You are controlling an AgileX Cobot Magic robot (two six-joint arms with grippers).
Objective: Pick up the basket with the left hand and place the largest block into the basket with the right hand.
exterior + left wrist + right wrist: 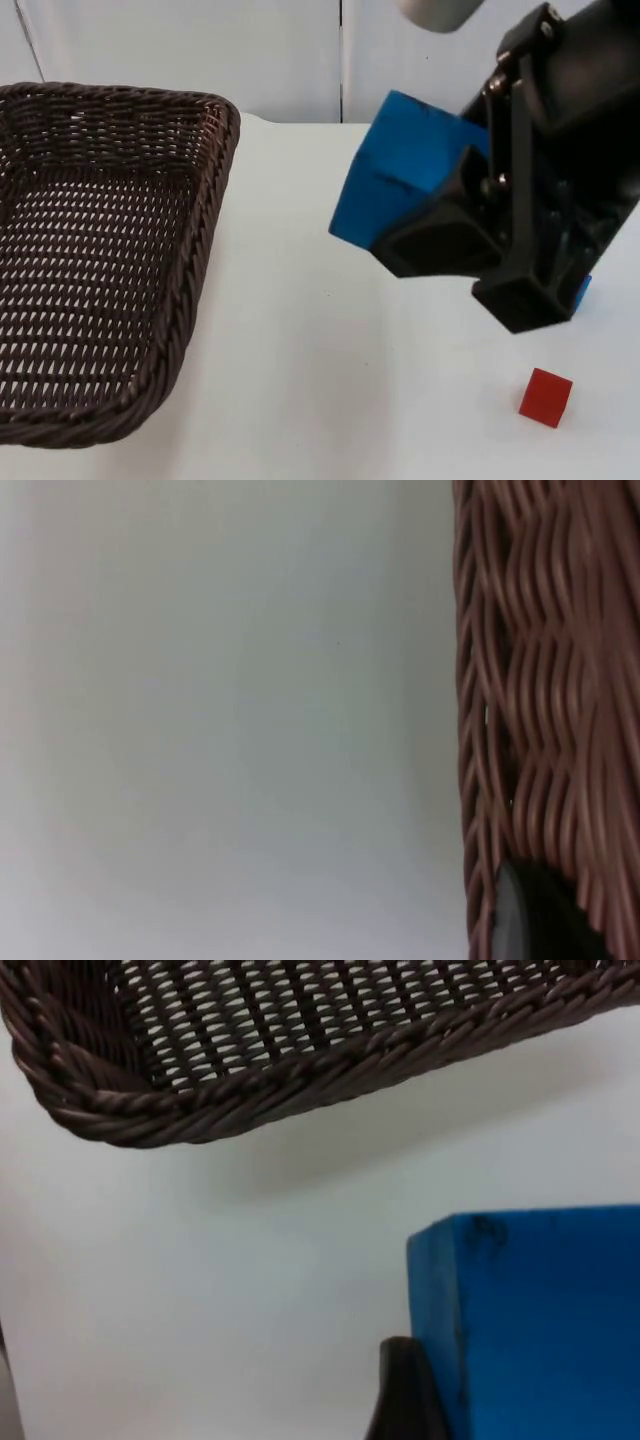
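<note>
The right gripper (pixel 470 235) is clamping the big blue block (pixel 400 170) between its fingers, carrying it above the white table (pixel 320 340), tilted. Left of it, with bare table between, the brown wicker basket (pixel 100 250) is standing, a black fingertip (pixel 530 920) of the left gripper pressing against its weave. A small red block (pixel 545 396) is lying on the table below the gripper.

Your top view looks down and forward across the counter (pixel 320 380); the left wrist view sits close against the basket (pixel 545 680) wall, and the right wrist view shares that basket's rim with it
</note>
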